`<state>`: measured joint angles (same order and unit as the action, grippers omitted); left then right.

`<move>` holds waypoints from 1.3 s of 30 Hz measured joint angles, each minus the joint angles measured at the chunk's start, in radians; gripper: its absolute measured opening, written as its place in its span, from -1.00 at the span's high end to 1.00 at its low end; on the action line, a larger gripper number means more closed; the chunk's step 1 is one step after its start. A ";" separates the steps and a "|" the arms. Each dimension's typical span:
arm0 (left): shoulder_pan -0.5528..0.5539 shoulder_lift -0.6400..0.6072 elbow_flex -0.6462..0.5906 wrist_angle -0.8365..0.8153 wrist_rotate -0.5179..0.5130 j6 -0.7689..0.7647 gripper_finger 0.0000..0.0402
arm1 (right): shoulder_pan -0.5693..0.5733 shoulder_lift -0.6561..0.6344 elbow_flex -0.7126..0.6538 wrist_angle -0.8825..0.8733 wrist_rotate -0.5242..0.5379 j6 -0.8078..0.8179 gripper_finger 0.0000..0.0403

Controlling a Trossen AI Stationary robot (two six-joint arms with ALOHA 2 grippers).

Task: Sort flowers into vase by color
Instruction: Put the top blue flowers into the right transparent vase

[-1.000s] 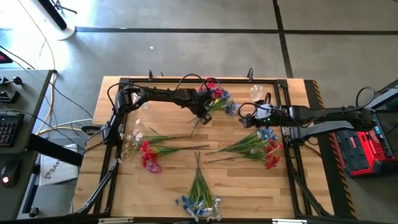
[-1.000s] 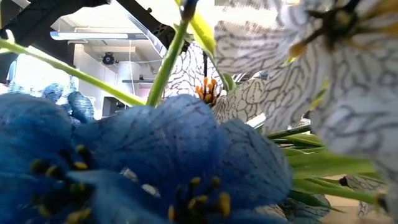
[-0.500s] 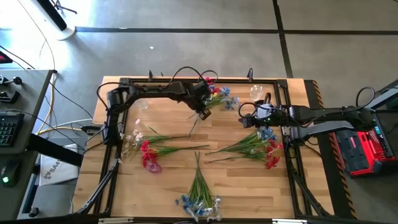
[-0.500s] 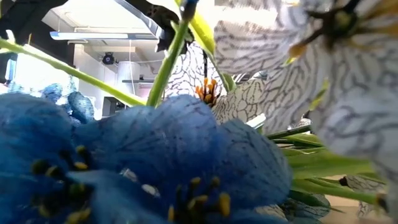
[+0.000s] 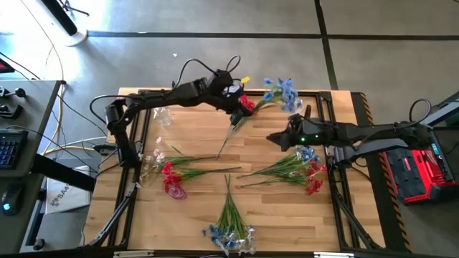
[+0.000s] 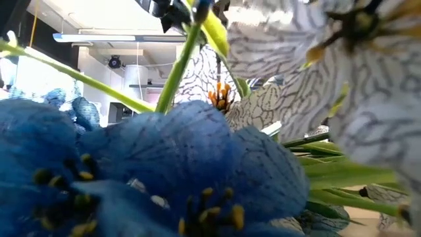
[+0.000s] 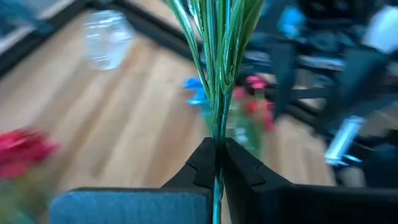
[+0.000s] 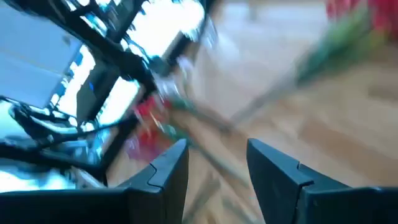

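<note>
My left gripper (image 5: 239, 107) is raised over the table's far middle, shut on a bunch of flowers (image 5: 276, 92) with blue and red blossoms. Its green stems (image 7: 217, 68) run on past the fingers toward the table (image 5: 224, 143). My right gripper (image 5: 275, 137) hovers open just right of the bunch, nothing between its fingers (image 8: 217, 168). A clear vase (image 5: 163, 116) stands at the far left. Three more bunches lie flat on the table: left (image 5: 168, 172), right (image 5: 297, 168) and near (image 5: 229, 228). My left gripper pinches the bunch's thin green stems (image 7: 217, 138) together between its two fingers, partway along their length. The fingers lie across the stems. The blossoms stick out beyond the gripper toward the far right, and the stem ends (image 5: 221, 149) trail down toward the near side; whether they touch the table I cannot tell.
A black frame (image 5: 337, 179) runs round the wooden table top. Blue and white blossoms (image 6: 164, 171) right in front of the low camera block that view. Bare wood (image 5: 265, 208) lies between the bunches. A red case (image 5: 412, 172) sits beyond the right edge.
My left gripper has risen and tipped upward with the bunch. The blossoms have swung up and toward the far right, and the stems now slant down below the fingers. My right gripper has turned a little and shifted slightly toward the bunch.
</note>
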<state>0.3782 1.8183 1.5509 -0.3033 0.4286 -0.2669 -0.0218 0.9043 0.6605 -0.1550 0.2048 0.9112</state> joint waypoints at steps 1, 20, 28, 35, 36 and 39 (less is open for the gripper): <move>0.000 0.001 -0.001 0.025 0.027 -0.001 1.00 | 0.002 0.000 0.000 0.036 0.040 -0.018 0.25; -0.047 0.002 -0.002 0.174 0.111 0.005 1.00 | -0.046 -0.002 0.000 0.307 0.159 -0.187 -0.27; -0.061 0.002 -0.004 0.170 0.095 0.000 1.00 | -0.046 -0.001 0.000 0.318 0.127 -0.198 0.04; -0.104 0.011 -0.017 0.176 0.059 -0.005 1.00 | -0.046 0.000 0.000 0.285 0.117 -0.196 0.39; -0.110 0.015 -0.017 0.182 0.058 -0.001 1.00 | -0.046 0.000 0.000 0.280 0.116 -0.197 0.44; -0.120 0.022 -0.018 0.172 0.047 -0.001 1.00 | -0.046 0.000 0.000 0.257 0.115 -0.189 0.59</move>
<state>0.2579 1.8400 1.5330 -0.1311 0.4752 -0.2684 -0.0673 0.9047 0.6605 0.1018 0.3202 0.7219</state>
